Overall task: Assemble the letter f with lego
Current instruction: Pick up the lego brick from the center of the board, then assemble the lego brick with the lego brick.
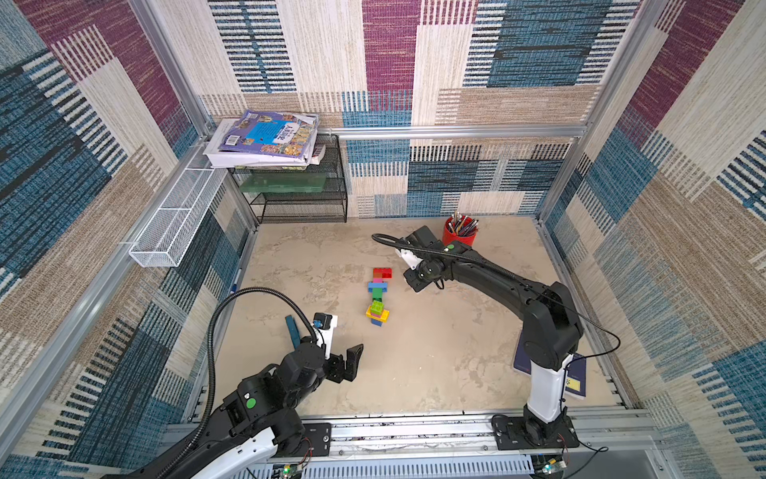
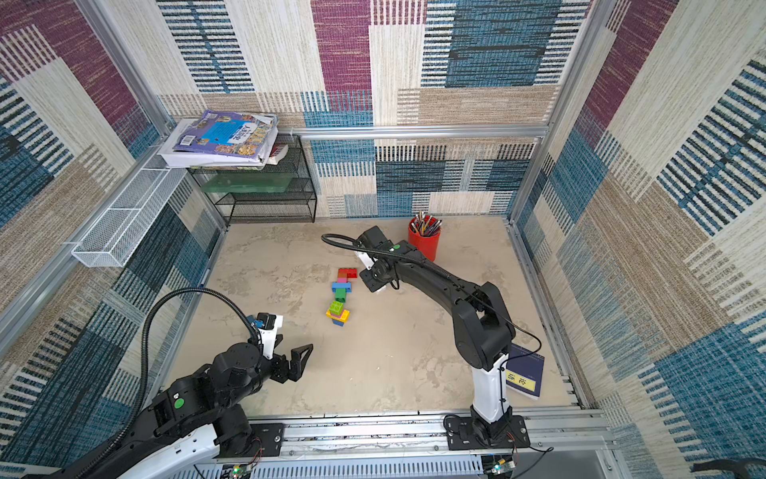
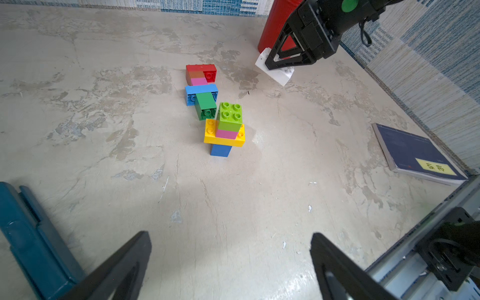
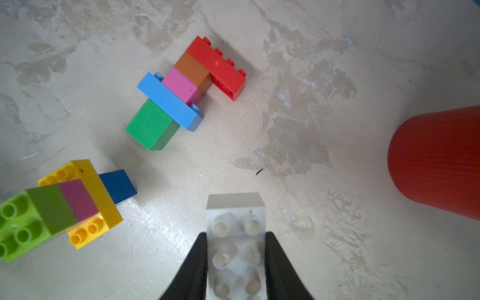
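White studded plastic brick [image 4: 236, 210] is pinched in your right pincer [image 4: 236, 235], with its two black fingers [image 4: 194, 259] pressing on both sides. It is held up over the beige table [image 4: 324, 246], and does not touch it. Near it lies a flat row of joined bricks [image 4: 181, 88]: red, orange, pink, blue, green. A bit further stands a small tower of bricks [image 4: 75, 205]: dark blue, yellow, pink, then lime green on top. On the other side is a red ribbed cup [image 4: 436, 161]. Your left pincer [image 3: 230, 236] is wide open, holding nothing, well apart from the bricks.
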Available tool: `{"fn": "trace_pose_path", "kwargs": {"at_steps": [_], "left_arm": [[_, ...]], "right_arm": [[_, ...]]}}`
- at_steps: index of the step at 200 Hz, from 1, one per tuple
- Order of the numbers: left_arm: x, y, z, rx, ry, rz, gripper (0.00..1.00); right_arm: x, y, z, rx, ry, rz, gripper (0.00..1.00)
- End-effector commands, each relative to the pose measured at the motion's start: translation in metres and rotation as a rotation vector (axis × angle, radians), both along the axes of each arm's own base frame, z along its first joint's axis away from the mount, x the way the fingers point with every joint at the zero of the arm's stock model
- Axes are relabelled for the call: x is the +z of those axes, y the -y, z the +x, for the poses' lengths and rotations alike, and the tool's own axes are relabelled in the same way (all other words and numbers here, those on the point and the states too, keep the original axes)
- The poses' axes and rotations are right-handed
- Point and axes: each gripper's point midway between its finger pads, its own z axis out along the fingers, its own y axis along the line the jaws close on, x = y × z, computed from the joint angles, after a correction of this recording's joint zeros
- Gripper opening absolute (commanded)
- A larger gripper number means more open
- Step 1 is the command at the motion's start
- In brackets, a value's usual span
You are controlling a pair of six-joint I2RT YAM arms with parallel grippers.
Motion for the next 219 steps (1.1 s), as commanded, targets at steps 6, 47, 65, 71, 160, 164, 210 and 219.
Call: {"fn": "trace_pose_path", "kwargs": {"at_steps": [6,47,65,71,160,164,210,219], "left_arm": [[0.005,-0.011,0.003,0.053,-0.003,0.038,0.99],[0.005,-0.012,0.001,0.061,-0.021,0.032,0.99],[0.001,-0.013,0.001,0.063,-0.025,0.032,0.99],[0.000,-0.013,0.000,0.062,-0.026,0.032,0.99],[-0.009,-0.014,0.000,0.060,-0.013,0.015,0.99],[-0.009,-0.014,0.000,0.060,-0.012,0.013,0.99],[-0.011,-0.013,0.000,0.058,-0.011,0.018,0.99],[-0.012,-0.013,0.000,0.058,-0.011,0.018,0.99]], "right_arm": [[0.006,-0.011,-0.013,0.086,-0.014,-0.058,0.28],[0.018,-0.037,-0.032,0.221,0.022,-0.129,0.28],[0.022,-0.047,-0.041,0.271,0.033,-0.144,0.28],[0.023,-0.050,-0.044,0.286,0.036,-0.149,0.28],[0.025,-0.081,-0.066,0.446,0.051,-0.162,0.27],[0.024,-0.082,-0.066,0.451,0.049,-0.161,0.27],[0.024,-0.093,-0.071,0.493,0.035,-0.147,0.27],[0.022,-0.095,-0.073,0.501,0.029,-0.148,0.27]]}}
